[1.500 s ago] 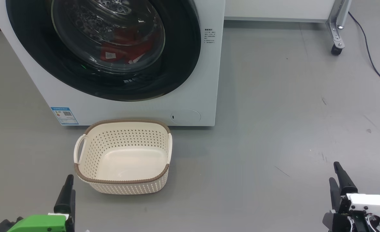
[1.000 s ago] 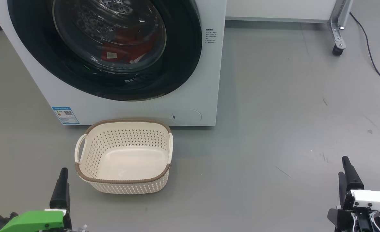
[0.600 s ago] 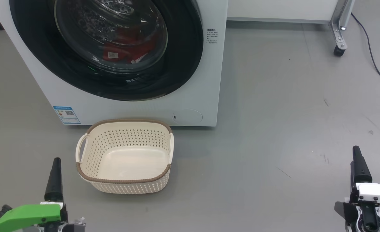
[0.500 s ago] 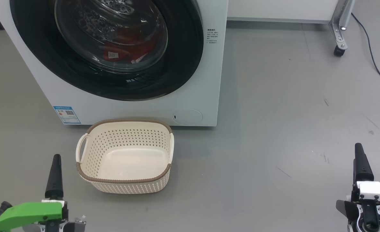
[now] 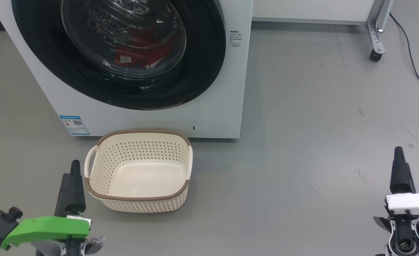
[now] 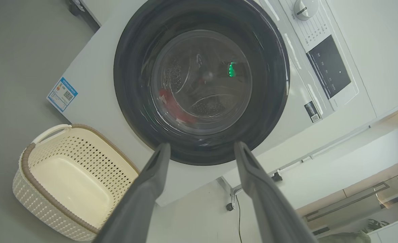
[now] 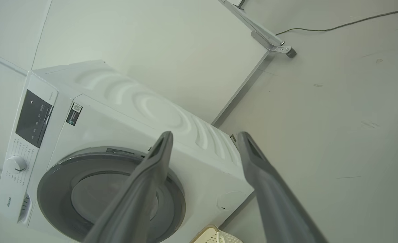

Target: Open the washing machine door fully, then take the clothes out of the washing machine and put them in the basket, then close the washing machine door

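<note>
1. Grey floor (image 5: 302, 142) carries the whole set-up; no counter is involved. The washing machine (image 5: 223, 89) stands ahead of both tools.
2. Left tool (image 6: 202, 144): fingers parted, holding nothing. It points at the lower rim of the washing machine door (image 5: 202, 71) and stops short of it, with no contact.
3. Right tool (image 7: 205, 134): fingers parted, holding nothing. It sits low and well out to the right of the machine, apart from every task item.
4. The door lies shut, flat against the machine's front.
5. The clothes (image 5: 138, 53) are inside the drum, seen as red fabric through the glass, ahead of and above the left tool.
6. The basket (image 5: 138, 199) stands on the floor just beside the left tool, on that tool's right, at the foot of the machine. It is empty. Contact between finger and basket handle is not evident.
7. Judgement: the first step is in hand, namely the approach to open the door. No step is complete.
8. Judgement: the next move calls for one tool to advance to the door's rim and find a purchase there. A handle or catch cannot be made out with certainty, nor the hinge side.
9. Judgement: the door must then swing fully wide before either tool reaches into the drum.
</note>
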Tool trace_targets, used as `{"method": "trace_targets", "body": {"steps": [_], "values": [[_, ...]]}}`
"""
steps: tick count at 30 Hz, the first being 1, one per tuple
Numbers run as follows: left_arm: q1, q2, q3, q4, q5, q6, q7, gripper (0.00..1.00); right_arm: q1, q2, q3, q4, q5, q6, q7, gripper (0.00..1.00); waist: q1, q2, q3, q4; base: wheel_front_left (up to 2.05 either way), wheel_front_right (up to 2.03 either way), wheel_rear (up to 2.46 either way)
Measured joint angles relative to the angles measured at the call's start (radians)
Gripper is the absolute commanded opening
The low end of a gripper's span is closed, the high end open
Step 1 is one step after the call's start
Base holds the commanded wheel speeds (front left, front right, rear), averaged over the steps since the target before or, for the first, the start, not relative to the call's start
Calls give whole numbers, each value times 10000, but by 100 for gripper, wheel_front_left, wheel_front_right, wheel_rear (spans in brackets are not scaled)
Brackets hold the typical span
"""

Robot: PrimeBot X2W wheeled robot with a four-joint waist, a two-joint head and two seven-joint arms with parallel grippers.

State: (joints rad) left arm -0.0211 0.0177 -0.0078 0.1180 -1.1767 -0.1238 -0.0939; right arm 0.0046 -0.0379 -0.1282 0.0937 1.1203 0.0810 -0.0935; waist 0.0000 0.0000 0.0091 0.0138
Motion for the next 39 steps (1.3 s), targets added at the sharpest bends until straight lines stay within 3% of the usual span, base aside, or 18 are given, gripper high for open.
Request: {"method": "trace_targets", "body": {"steps": [19, 33, 39], "values": [[9, 71, -867, -236, 4149, 58, -639, 100, 49, -447, 951, -242, -3480, -606, -623, 100, 0, 0, -32, -7, 0, 0, 0], [18, 128, -1758, 107, 7250, 499, -1053, 100, 97, -690, 1546, -270, -5634, -1103, -832, 100, 0, 0, -10, -6, 0, 0, 0], [27, 167, -2134, 370, 8084, 663, -1289, 100, 168, -897, 1839, -215, -6661, -1279, -882, 100, 0, 0, -3, -11, 0, 0, 0]]}}
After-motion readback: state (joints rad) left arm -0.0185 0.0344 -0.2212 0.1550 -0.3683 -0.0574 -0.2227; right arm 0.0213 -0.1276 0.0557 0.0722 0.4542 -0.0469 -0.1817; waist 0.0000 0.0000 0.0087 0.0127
